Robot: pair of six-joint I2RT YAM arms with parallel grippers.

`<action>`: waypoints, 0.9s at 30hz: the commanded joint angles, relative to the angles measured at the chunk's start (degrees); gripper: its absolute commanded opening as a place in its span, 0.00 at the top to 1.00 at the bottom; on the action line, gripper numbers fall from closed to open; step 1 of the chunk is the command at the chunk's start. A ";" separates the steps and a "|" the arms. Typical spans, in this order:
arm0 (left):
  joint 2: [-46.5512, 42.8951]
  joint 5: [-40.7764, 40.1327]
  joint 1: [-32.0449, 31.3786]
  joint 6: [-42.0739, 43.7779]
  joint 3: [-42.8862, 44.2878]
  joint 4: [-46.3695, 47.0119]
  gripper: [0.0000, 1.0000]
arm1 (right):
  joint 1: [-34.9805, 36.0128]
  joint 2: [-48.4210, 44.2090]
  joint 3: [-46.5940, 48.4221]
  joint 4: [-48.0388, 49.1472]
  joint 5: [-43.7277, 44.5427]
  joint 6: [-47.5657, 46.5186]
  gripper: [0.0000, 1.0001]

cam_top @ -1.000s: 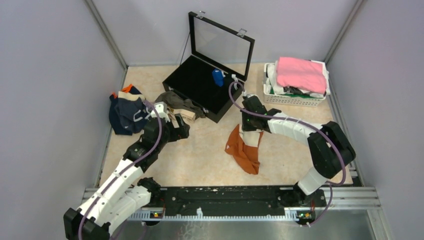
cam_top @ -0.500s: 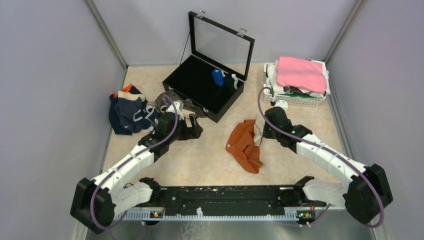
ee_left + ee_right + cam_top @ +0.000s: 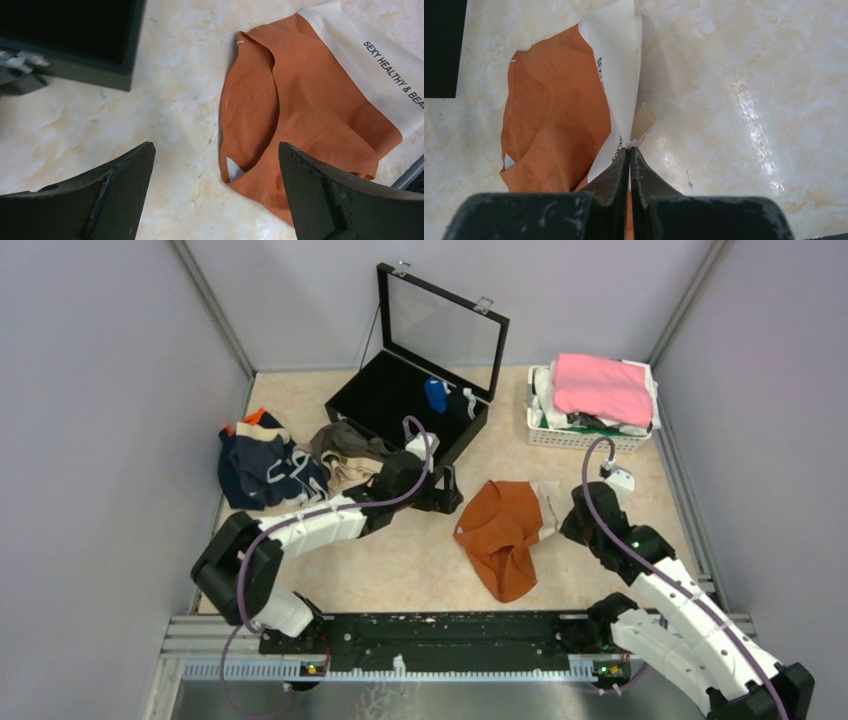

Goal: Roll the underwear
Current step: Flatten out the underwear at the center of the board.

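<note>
Right gripper (image 3: 629, 152) is pinched shut on the white waistband (image 3: 616, 75) of the rust-orange briefs (image 3: 503, 535), which lie crumpled on the table (image 3: 734, 60) mid-workspace. Left gripper (image 3: 215, 146) hangs wide open just beside their left edge. Risk: the thin tip-only pinch may slip; a one-sided pull would likely bunch the fabric, spoiling the roll.

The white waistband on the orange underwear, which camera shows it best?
Left wrist: the waistband lies spread out there, its black lettering readable, along the orange underwear. Right wrist shows it bunched and pinched in the shut right gripper, lettering mostly hidden. Top external shows only a pale sliver.
</note>
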 commanded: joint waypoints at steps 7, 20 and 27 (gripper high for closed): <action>14.18 1.95 -2.70 4.31 9.27 6.83 0.01 | -0.21 -8.81 2.24 -6.02 6.40 6.45 0.90; 22.56 -1.95 -10.25 7.89 11.20 5.67 0.02 | -0.21 -8.93 3.45 0.01 0.05 -0.91 0.63; 23.29 -12.83 -10.59 5.51 9.95 -1.43 0.09 | -0.19 -0.67 1.96 8.81 -13.16 -4.34 0.69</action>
